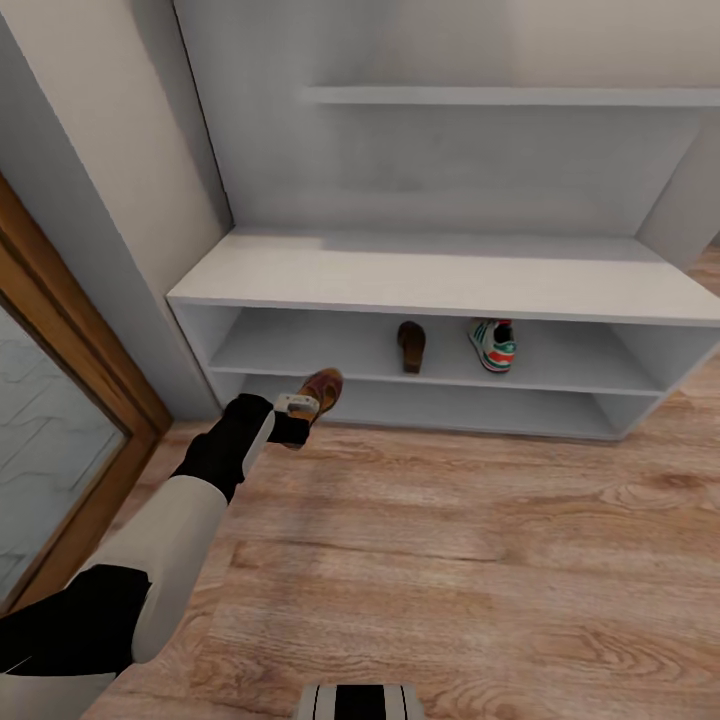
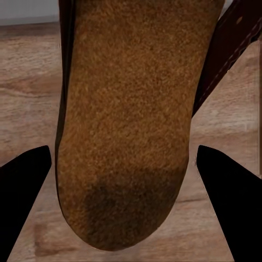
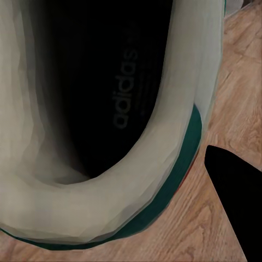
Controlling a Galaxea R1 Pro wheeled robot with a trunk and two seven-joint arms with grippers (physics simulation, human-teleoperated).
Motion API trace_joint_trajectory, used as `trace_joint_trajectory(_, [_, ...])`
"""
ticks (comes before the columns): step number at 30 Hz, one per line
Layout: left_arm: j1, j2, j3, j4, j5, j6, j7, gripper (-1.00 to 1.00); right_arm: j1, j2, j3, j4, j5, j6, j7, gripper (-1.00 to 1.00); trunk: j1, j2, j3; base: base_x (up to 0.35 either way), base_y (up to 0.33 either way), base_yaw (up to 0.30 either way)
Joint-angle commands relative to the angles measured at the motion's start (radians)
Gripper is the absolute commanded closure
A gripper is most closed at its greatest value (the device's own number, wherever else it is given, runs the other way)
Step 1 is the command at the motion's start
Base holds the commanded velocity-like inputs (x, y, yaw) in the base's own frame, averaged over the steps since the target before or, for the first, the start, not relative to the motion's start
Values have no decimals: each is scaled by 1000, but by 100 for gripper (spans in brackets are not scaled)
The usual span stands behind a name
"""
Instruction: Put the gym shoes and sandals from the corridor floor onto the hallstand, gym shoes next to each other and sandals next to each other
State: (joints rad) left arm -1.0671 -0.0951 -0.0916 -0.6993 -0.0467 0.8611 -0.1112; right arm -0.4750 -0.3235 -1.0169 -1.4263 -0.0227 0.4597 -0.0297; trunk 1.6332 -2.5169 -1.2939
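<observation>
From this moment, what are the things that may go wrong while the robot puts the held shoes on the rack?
1. The left gripper holds the second brown leather sandal low, near the light grey shoe rack's bottom shelf; it may land apart from the sandal on the middle shelf.
2. The white sneaker with green trim sits against the right gripper's finger; how firmly it is held cannot be told, so it may slip to the wood floor.

The left arm point(image 1: 170, 540) has an off-white shell with black bands at the joints, ending in a black wrist with a pale collar point(image 1: 296, 404). Wrist views show black, wedge-shaped fingertips point(image 2: 24, 202).
</observation>
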Motion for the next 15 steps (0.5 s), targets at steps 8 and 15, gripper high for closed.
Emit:
trace_joint_trajectory(8, [0, -1, 0, 0, -5, 3, -5, 100, -1, 0, 0, 0, -2, 5, -4, 100, 0, 0, -1, 46, -39, 0])
trace_joint_trajectory(15, [0, -13, 0, -2, -5, 2, -5, 100, -1, 0, 0, -1, -2, 5, -4, 100, 0, 0, -1, 74, -19, 0])
